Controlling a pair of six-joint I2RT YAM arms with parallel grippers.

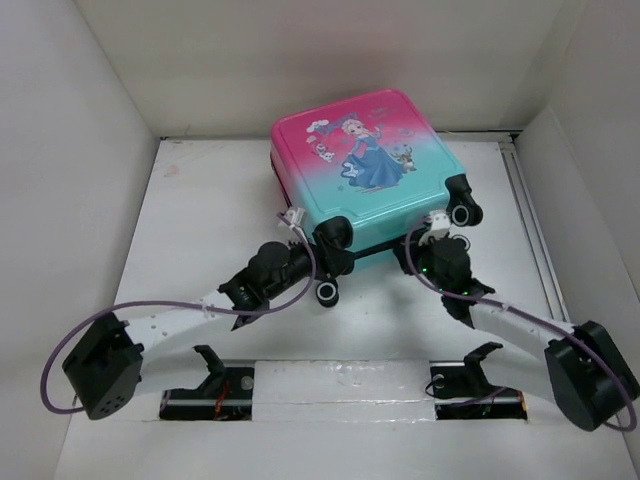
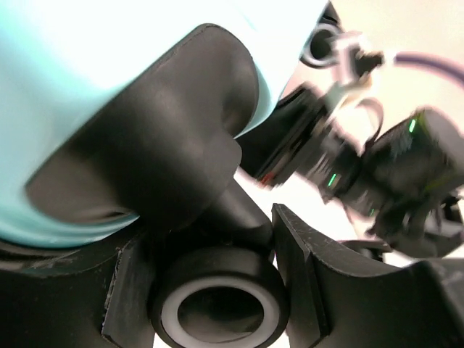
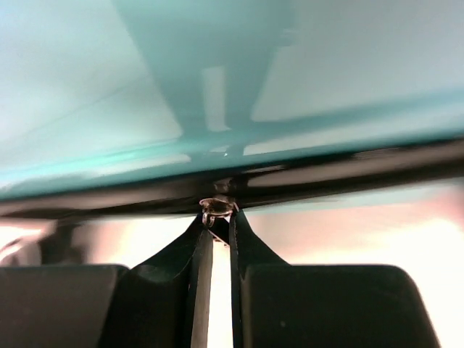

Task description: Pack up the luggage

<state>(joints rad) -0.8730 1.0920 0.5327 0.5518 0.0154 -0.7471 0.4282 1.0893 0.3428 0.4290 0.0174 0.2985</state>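
Princess-print luggage (image 1: 365, 165) lying closed at the table's (image 1: 200, 200) back middle, right gripper (image 3: 217, 226) pinched nearly shut on its zipper pull (image 3: 216, 208), left gripper (image 2: 210, 246) half-spread, snug around a corner wheel (image 2: 214, 270), fingertips hidden from above.

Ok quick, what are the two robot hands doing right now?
Left gripper: closed around a wheel of the suitcase.
Right gripper: closed, pinching the zipper pull.

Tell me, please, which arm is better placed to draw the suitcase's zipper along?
Right. The right gripper pinches the zipper pull on the luggage seam, while the left gripper is clamped round a wheel.
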